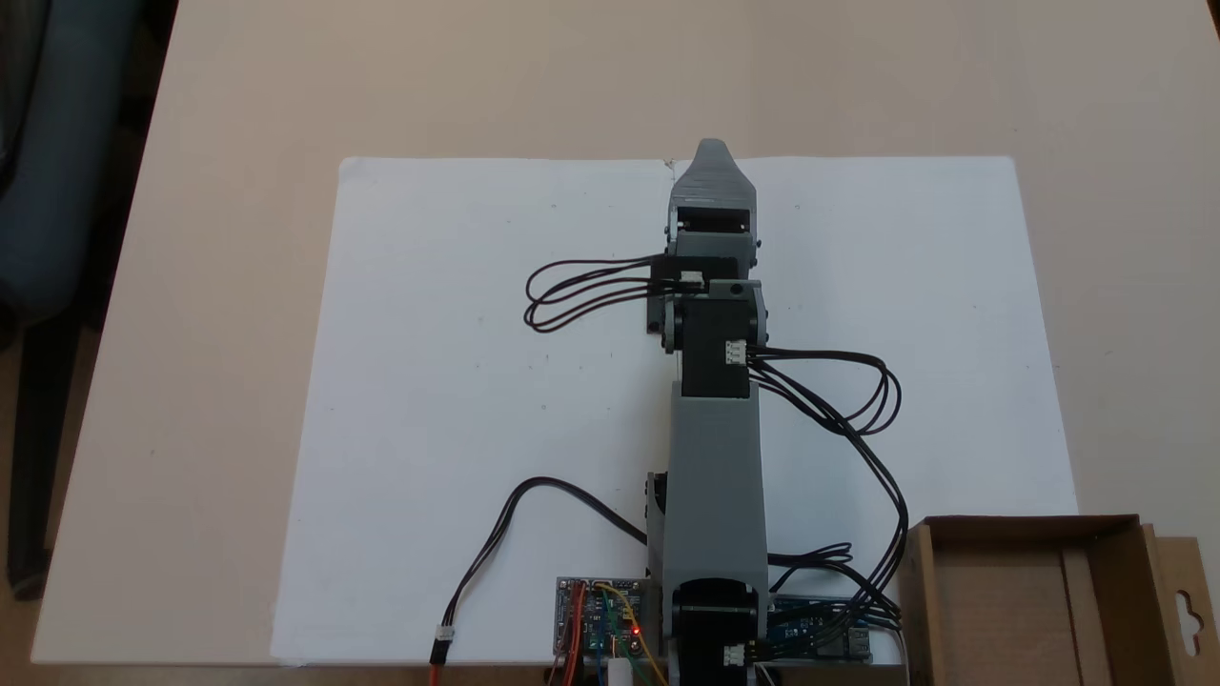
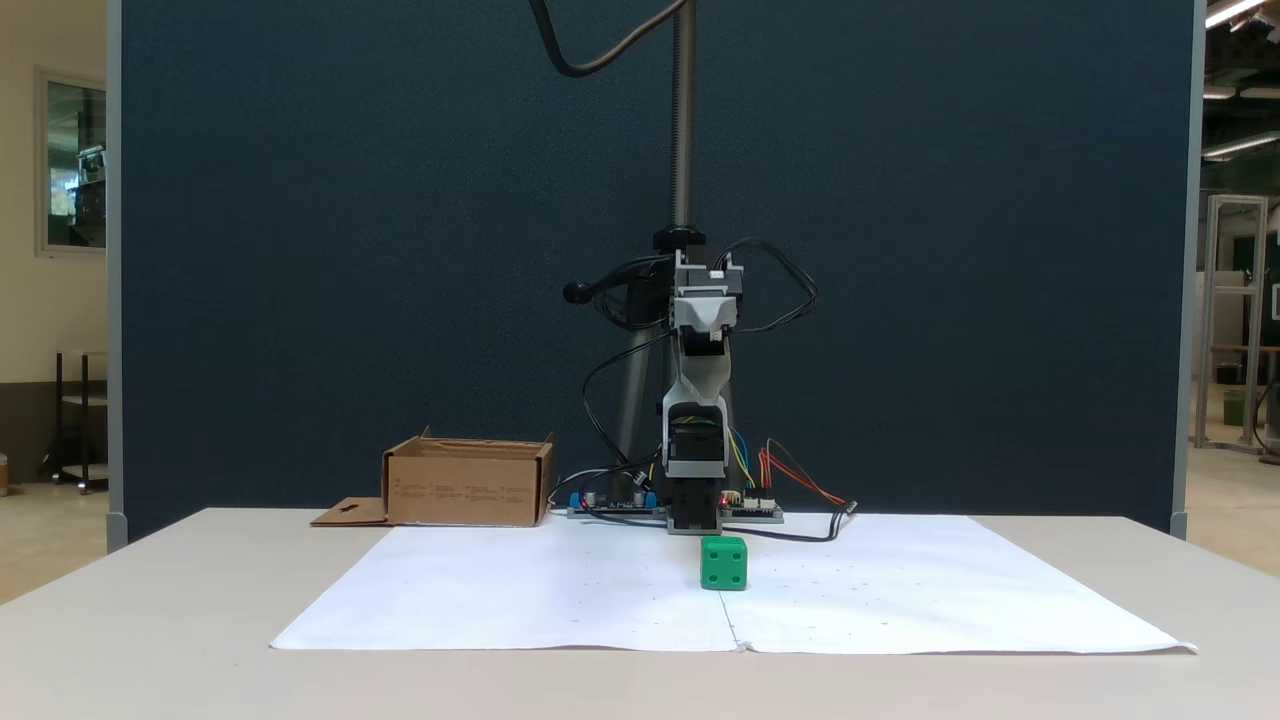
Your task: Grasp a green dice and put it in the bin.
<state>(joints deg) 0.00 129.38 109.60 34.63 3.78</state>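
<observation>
Nothing done yet as far as I can judge: the whole job – grab, carry, drop – is left.

Table (image 2: 150, 600) first, pale, w/ a big white paper sheet (image 1: 457, 400) spread over it. The arm (image 1: 715, 476) stands at the sheet's near edge in the top-down fixed view, stretched out along the middle of the paper, cables looping off both sides, circuit boards (image 1: 600, 624) at its base.

Box next. The bin (image 1: 1025, 610) sits bottom-right in the top-down fixed view, just beside the arm's base and overlapping the paper's corner; in the front fixed view it's left of the arm (image 2: 468, 485), flap w/ the cutout lying flat on the table. Inside, the part I can see is bare cardboard – no dice in it.

The gripper (image 1: 713, 157) is raised, well above the sheet, pointing away from the base. Its jaws line up one behind the other in both fixed views, so can't tell how far apart they are; no sign of anything held.

Smallest: the green dice (image 2: 724, 563) sits on the paper in front of the arm in the front fixed view, roughly centre, well apart from the box, gripper well above it and not touching.
</observation>
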